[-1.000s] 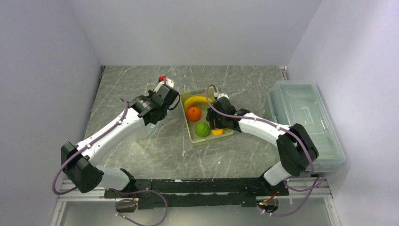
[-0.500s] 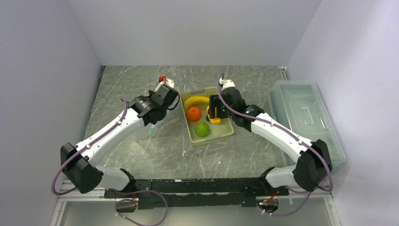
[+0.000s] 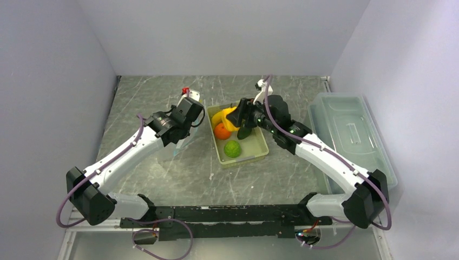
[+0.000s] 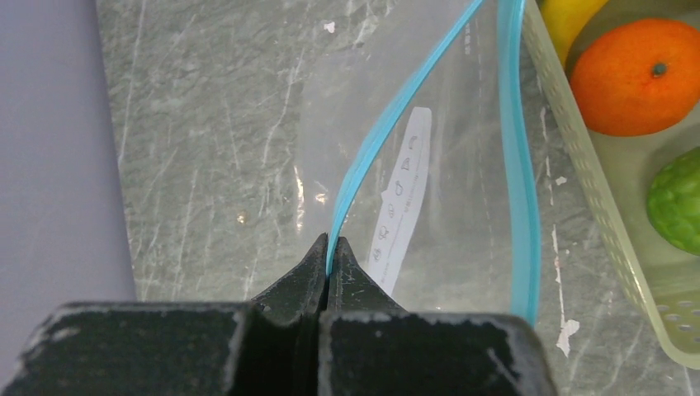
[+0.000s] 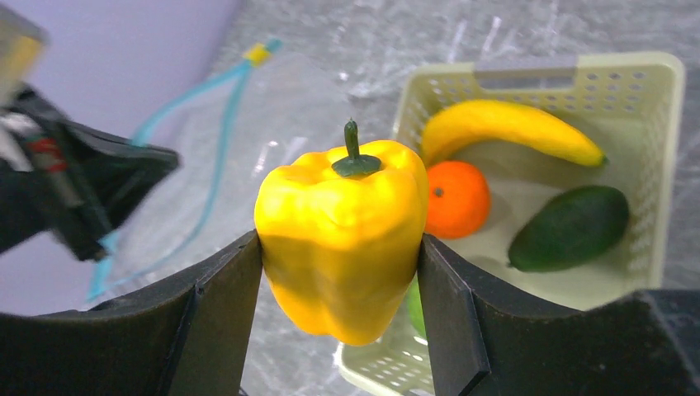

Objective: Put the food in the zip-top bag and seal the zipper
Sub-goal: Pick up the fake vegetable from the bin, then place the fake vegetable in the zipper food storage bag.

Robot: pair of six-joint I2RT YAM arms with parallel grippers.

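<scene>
Grey marble worktop (image 3: 162, 103): pepper held aloft, bag mouth pinched.
Basket (image 3: 244, 158) near worktop centre; zip-top bag (image 4: 446, 206) beside it toward the left edge, left claw (image 4: 330, 247) clamped on its zipper (image 4: 388, 124); right claw (image 5: 338, 247) grips yellow pepper (image 5: 347, 214) above the basket.

Robot lab test cell here, folks: plain pale walls (image 3: 227, 32) box in a grey marble-patterned bench (image 3: 141, 103). Two white-and-black jointed arms (image 3: 124, 157) sit bolted to a black metal rail (image 3: 227, 212), thin purple cables (image 3: 58, 211) loop loose, and small plastic toy fruits (image 3: 222, 130) serve as props.
</scene>
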